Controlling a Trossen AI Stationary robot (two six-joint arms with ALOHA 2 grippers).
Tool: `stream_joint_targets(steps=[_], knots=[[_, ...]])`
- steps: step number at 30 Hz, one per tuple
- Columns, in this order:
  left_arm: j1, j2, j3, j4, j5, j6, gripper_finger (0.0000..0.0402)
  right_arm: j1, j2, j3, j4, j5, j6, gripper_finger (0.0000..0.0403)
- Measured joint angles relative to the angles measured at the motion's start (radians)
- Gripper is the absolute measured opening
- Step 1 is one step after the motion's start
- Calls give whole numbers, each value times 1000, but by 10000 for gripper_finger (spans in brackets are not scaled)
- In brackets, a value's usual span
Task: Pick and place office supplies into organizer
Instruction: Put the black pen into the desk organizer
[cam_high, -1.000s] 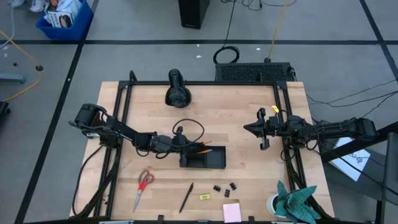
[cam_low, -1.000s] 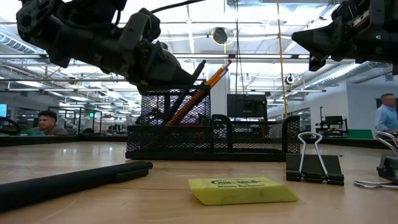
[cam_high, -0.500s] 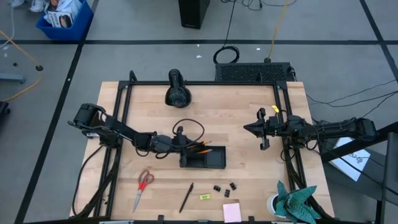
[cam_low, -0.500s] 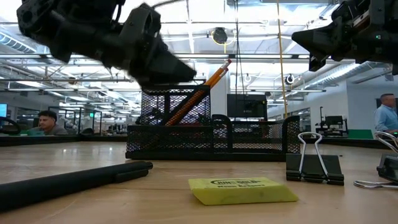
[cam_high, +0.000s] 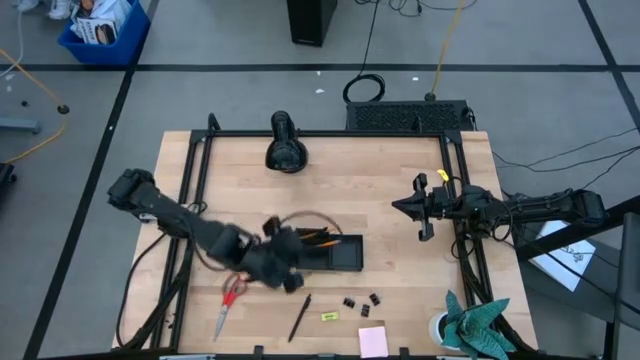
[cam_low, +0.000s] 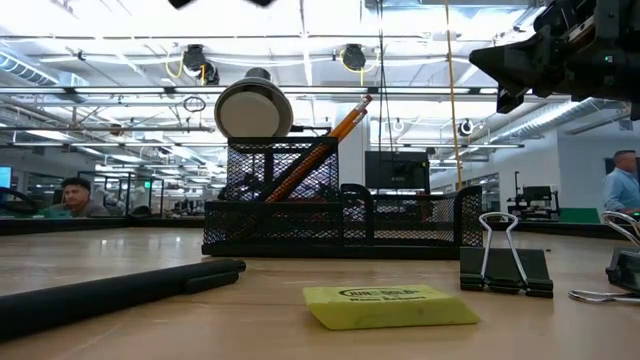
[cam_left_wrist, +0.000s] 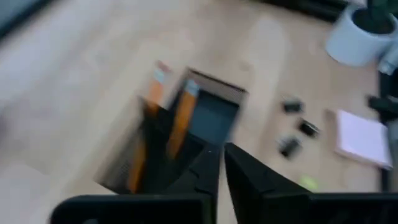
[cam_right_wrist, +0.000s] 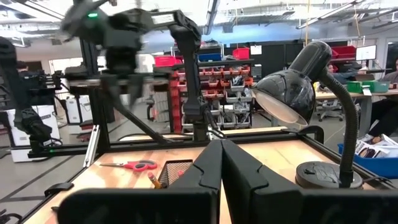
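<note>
High view: left claw (cam_high: 285, 272) pressed together, empty, beside the organizer (cam_high: 335, 254). Scissors (cam_high: 229, 300) lie near on the tabletop (cam_high: 350, 180): light, rigid, slippery blades; grip across the pivot. Right claw (cam_high: 400, 206) shut, waiting.

Pencils (cam_high: 322, 240) stand in the organizer (cam_high: 335, 254), seemingly its left compartment.

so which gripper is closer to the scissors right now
Left. The left gripper is just beside the scissors, while the right gripper hangs far across the table.
</note>
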Motion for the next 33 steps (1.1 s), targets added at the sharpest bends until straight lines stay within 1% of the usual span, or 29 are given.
stream_joint_targets(steps=[2, 6, 12, 16, 18, 21, 24, 27, 30, 33], knots=[[-40, 49, 53, -40, 25, -73, 9, 0, 0, 0, -6, 0, 0, 4], [-106, 156, 118, -73, 68, -268, 6, 0, 0, 0, -7, 0, 2, 4], [-155, 316, 134, -77, 189, -584, 4, 0, 0, 0, -7, -1, 3, 4], [-166, 403, 133, -45, 241, -728, 2, 0, 0, 0, 2, -1, -4, 4], [-166, 430, 133, 10, 250, -756, 3, 0, 0, 0, 8, -1, -15, 4], [-164, 443, 133, 75, 267, -758, 2, 0, 0, 0, 19, -1, -15, 4], [-152, 443, 133, 69, 288, -759, 2, 0, 0, 0, 61, -1, -15, 4], [-133, 439, 133, 24, 305, -757, 2, 0, 0, 0, 83, -2, -6, 4], [-105, 437, 134, 6, 405, -765, 15, 0, 0, 0, 78, -2, 12, 4], [-76, 437, 134, -3, 507, -760, 39, 0, 0, 0, 74, -2, 12, 4]])
